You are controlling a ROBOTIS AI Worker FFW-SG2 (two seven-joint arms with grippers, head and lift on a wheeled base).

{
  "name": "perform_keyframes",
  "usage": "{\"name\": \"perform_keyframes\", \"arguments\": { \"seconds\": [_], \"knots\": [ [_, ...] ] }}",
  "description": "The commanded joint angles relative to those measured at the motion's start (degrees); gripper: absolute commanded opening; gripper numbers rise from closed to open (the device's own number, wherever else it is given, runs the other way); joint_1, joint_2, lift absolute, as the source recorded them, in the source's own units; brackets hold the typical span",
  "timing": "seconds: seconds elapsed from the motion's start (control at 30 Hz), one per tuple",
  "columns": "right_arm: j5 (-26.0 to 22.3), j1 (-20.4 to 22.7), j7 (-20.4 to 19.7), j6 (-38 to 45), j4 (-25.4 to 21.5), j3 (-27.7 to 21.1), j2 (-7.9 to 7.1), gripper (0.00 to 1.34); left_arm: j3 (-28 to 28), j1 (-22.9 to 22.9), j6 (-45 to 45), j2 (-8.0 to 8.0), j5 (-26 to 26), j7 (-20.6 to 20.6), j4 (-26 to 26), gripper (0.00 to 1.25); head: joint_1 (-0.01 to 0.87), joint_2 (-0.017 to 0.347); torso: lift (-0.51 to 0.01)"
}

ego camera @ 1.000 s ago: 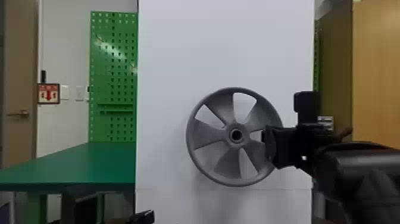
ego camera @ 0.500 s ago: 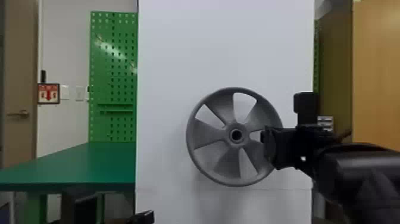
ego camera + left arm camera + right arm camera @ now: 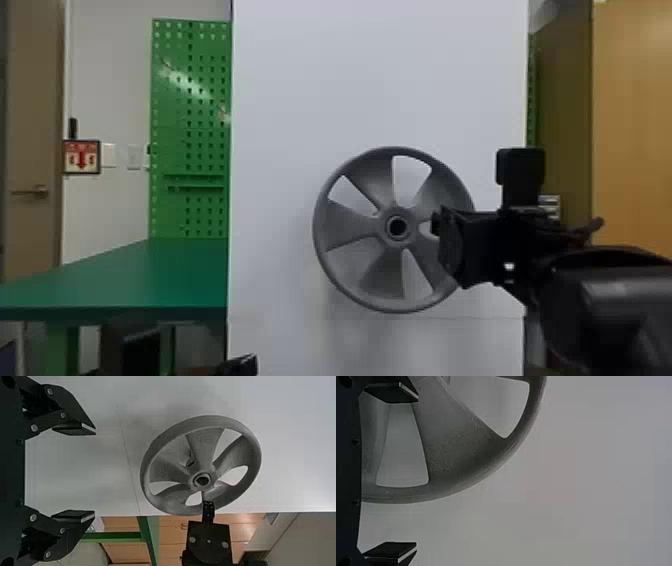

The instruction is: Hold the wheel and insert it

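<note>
The right claw (image 3: 417,472), its fingers spread, straddles the rim (image 3: 395,495) of the round, grey, plastic-looking wheel (image 3: 350,230), drawing away from it; the left claw (image 3: 94,473), also spread, faces it.

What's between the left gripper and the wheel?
No object: in the left wrist view, the stretch from left gripper to wheel is bare, with white panel behind.

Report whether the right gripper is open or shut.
Open: the right gripper has its fingers wide apart, one well clear of the wheel.
</note>
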Motion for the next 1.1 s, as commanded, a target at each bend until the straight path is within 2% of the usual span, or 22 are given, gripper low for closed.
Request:
{"name": "perform_keyframes", "arguments": {
  "seconds": [0.0,0.47,0.8,0.97,1.07],
  "knots": [
    [-0.5,2.4,0.0,0.2,-3.2,0.2,0.01,1.34,0.2,0.2,-0.1,0.0,0.1,0.0,0.0,0.75,0.0,0.005,-0.497],
    [-1.2,11.6,0.0,0.6,-13.2,1.1,0.01,1.34,1.0,0.5,-0.8,0.0,0.8,0.0,-0.1,0.75,0.0,0.005,-0.497],
    [-2.8,18.2,0.0,-1.4,-15.8,1.4,0.19,1.31,1.8,1.1,-1.0,-0.09,1.9,0.0,-0.2,0.74,0.0,0.005,-0.497],
    [-2.5,21.3,0.0,-2.3,-17.2,1.5,0.72,1.31,2.0,1.1,-1.0,-0.09,2.4,0.2,-0.2,0.74,0.0,0.005,-0.497],
    [-1.5,23.2,0.0,-3.0,-18.0,2.0,0.54,1.31,2.0,1.2,-1.0,-0.09,2.8,0.7,-0.2,0.74,0.0,0.005,-0.497]
  ]
}}
